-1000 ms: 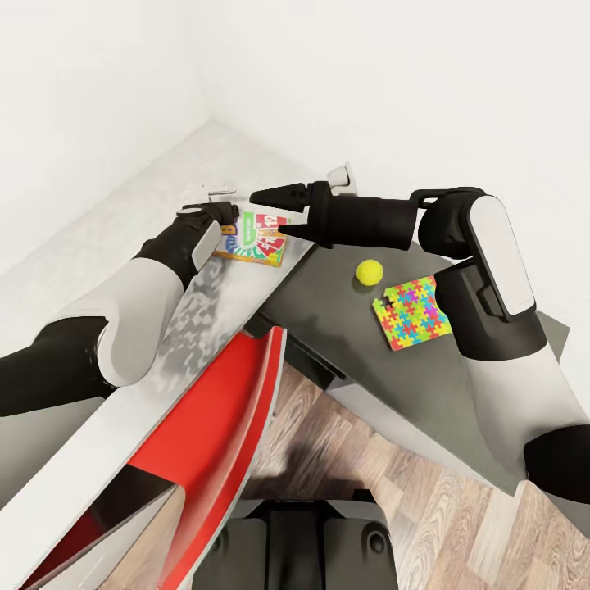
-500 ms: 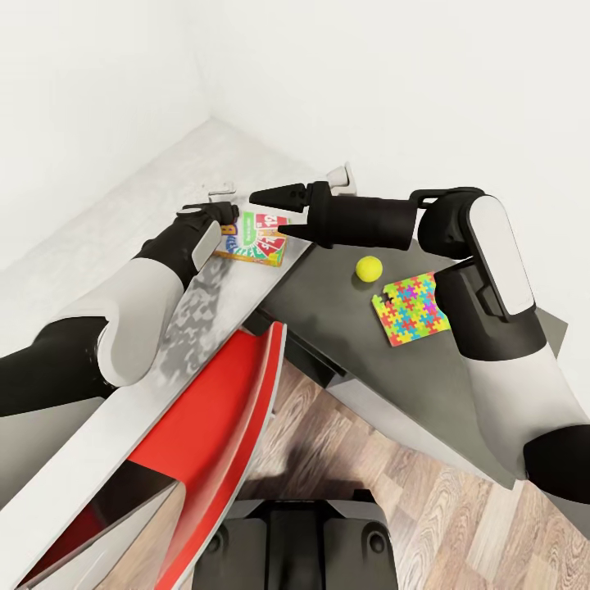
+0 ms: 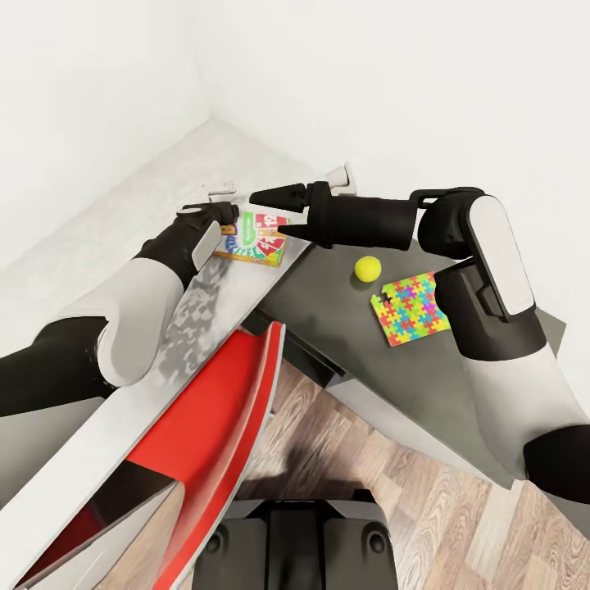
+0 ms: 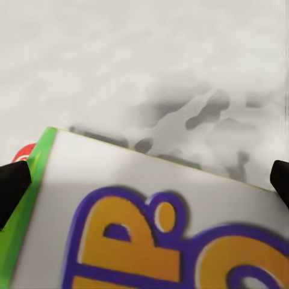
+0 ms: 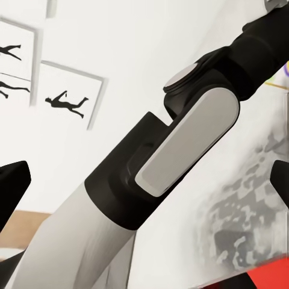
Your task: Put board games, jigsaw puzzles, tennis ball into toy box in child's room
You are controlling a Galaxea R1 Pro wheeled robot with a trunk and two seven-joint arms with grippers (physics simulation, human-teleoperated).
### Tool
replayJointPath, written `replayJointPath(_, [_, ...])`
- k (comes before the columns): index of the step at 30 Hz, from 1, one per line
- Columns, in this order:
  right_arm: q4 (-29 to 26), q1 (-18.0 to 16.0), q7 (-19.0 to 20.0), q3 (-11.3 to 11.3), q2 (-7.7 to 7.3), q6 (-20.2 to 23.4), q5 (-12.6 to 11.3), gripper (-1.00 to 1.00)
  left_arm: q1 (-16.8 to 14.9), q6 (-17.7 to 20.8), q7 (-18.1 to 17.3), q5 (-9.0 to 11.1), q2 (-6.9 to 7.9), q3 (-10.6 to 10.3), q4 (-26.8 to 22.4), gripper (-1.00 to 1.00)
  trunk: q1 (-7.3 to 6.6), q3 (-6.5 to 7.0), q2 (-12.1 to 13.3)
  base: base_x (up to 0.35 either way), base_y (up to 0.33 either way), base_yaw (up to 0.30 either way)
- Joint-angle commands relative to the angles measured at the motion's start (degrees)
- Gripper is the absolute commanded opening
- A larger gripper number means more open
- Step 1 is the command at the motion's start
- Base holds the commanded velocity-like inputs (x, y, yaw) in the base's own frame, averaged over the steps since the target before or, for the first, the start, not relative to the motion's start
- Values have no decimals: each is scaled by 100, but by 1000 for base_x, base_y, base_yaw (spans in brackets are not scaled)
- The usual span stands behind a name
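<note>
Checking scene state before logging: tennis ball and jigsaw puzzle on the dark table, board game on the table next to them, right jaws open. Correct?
One error: the board game is held in the left gripper, above the bed, not on the table. The head view shows it. The tennis ball and jigsaw puzzle are on the dark table, and the right gripper has its jaws open.

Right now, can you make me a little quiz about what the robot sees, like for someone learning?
1. True or false: the tennis ball sits on the dark table.
2. Which is nearer the jigsaw puzzle: A) tennis ball, B) board game?
3. Fill in: the left gripper has its fingers spread on either side of the ____ game.

Key: 1 true; 2 A; 3 board.
</note>
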Motion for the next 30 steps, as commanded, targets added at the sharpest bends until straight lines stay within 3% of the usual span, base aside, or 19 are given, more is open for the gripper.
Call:
replayJointPath(1, [-4, -5, -58, 5, -5, -5, -60, 100, 0, 29, -7, 0, -7, 61, -4, 100, 4, -7, -8, 0, -141, 0])
replayJointPath(30, [-4, -5, -58, 5, -9, 13, -60, 100, 0, 28, -7, -1, -15, 56, -9, 100, 4, -7, -8, -38, -65, 0])
